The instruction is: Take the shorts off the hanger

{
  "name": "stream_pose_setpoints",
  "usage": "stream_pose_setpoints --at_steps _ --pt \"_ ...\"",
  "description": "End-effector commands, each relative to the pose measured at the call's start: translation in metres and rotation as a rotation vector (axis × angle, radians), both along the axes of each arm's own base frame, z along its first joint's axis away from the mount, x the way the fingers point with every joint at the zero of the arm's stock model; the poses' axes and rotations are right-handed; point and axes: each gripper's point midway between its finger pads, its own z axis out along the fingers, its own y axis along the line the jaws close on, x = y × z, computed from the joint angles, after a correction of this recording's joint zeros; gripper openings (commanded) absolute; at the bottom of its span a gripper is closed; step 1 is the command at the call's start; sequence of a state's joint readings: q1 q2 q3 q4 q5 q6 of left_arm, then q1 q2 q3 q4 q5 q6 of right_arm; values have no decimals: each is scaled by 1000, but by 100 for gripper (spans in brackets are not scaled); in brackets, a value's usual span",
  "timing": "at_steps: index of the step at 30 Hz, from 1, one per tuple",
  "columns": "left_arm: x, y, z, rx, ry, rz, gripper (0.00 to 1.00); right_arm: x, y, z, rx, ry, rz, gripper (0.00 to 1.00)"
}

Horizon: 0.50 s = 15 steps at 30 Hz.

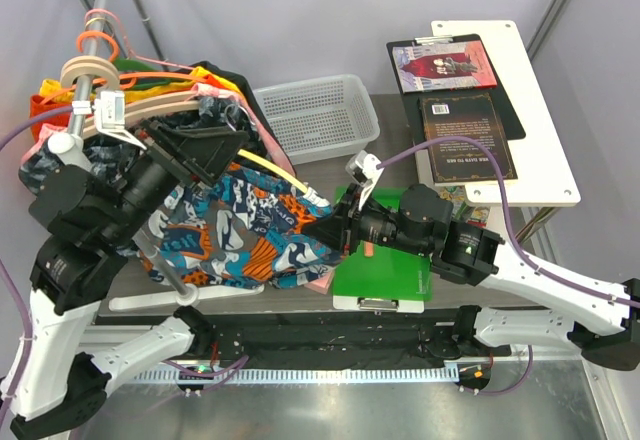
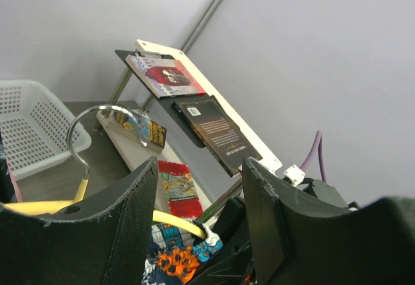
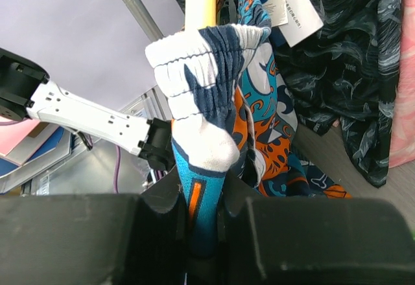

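Note:
The printed shorts (image 1: pixel 240 235) hang on the pale yellow hanger (image 1: pixel 277 172) between the two arms. My right gripper (image 1: pixel 326 232) is shut on the gathered waistband corner of the shorts (image 3: pixel 206 168), just below the end of the hanger arm (image 3: pixel 200 0). My left gripper (image 1: pixel 215 150) is open. In the left wrist view its fingers (image 2: pixel 123 233) stand wide apart on either side of the yellow hanger arm (image 2: pixel 178 223), above the shorts (image 2: pixel 175 262). The hanger's metal hook (image 2: pixel 84 129) is free in the air.
A clothes rail (image 1: pixel 110 0) at the far left carries other hangers and garments, including a dark leaf-patterned one (image 3: pixel 350 71). A white mesh basket (image 1: pixel 320 115) sits behind. A green folder (image 1: pixel 385 275) lies under the right arm. Books lie on a white shelf (image 1: pixel 540 160) at the right.

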State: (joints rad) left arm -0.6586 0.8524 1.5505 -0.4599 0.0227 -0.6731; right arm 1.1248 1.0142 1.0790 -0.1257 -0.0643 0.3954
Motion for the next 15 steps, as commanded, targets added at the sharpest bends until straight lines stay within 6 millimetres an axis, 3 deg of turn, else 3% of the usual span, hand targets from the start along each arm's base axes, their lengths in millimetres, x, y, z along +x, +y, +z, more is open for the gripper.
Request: stream_pose_setpoints --at_steps 1,3,4,6,12,15 --pt "-17 26 49 -69 -82 55 53 -9 -7 70 163 -96 33 1" --pt "0 28 27 29 8 122 52 -9 -5 75 164 -103 36 1" --pt "-2 34 33 40 2 143 51 -8 -5 78 166 -109 34 1" --pt "6 36 15 123 53 180 51 -7 -4 85 172 -114 32 1" --pt "9 34 3 208 70 175 49 -13 -3 112 225 -145 68 1" --pt "14 35 7 258 47 190 49 -15 3 120 223 -156 91 1"
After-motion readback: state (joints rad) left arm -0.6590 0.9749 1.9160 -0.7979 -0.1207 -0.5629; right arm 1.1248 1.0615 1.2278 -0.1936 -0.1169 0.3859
